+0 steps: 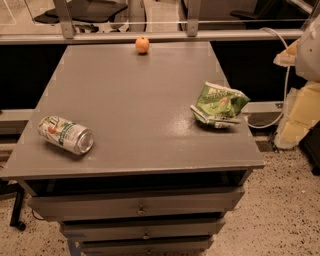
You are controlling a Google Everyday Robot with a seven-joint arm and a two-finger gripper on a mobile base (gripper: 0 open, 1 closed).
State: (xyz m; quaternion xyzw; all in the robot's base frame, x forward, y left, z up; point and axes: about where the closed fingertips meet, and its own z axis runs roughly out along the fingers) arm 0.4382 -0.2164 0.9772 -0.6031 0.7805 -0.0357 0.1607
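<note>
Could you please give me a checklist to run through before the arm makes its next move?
1. Position of the gripper known: ok, at the right edge of the view, beside the table, not over it.
2. Whether the gripper holds anything: ok, it is empty.
3. Nearest thing, the green chip bag, unobstructed: ok, crumpled, near the table's right edge.
4. The can stable: not ok, lying on its side near the front left corner; it might roll.
5. The orange apart from the rest: ok, alone at the far edge.

a grey drawer cabinet (135,100) is shown on a speckled floor (280,210); a metal rail (150,36) and a dark chair (82,12) are seen behind it.
</note>
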